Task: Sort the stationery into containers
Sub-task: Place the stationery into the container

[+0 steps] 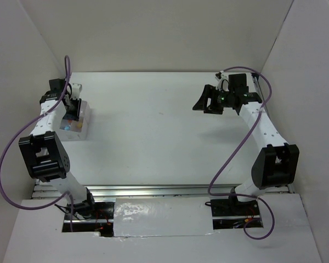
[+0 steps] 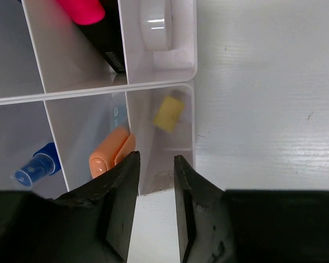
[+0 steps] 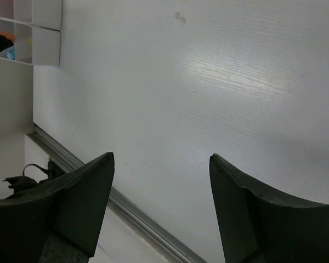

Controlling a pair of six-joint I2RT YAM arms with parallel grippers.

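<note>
Sitting just beyond the left gripper (image 2: 156, 164), whose jaws stand narrowly apart holding nothing, the glossy translucent white organizer box (image 2: 160, 86) keeps an orange-capped tube (image 2: 111, 156), blue-capped bottle (image 2: 35, 167) and tape ring (image 2: 156, 22) in square cells; the right gripper (image 3: 161, 158) gapes wide, empty
</note>
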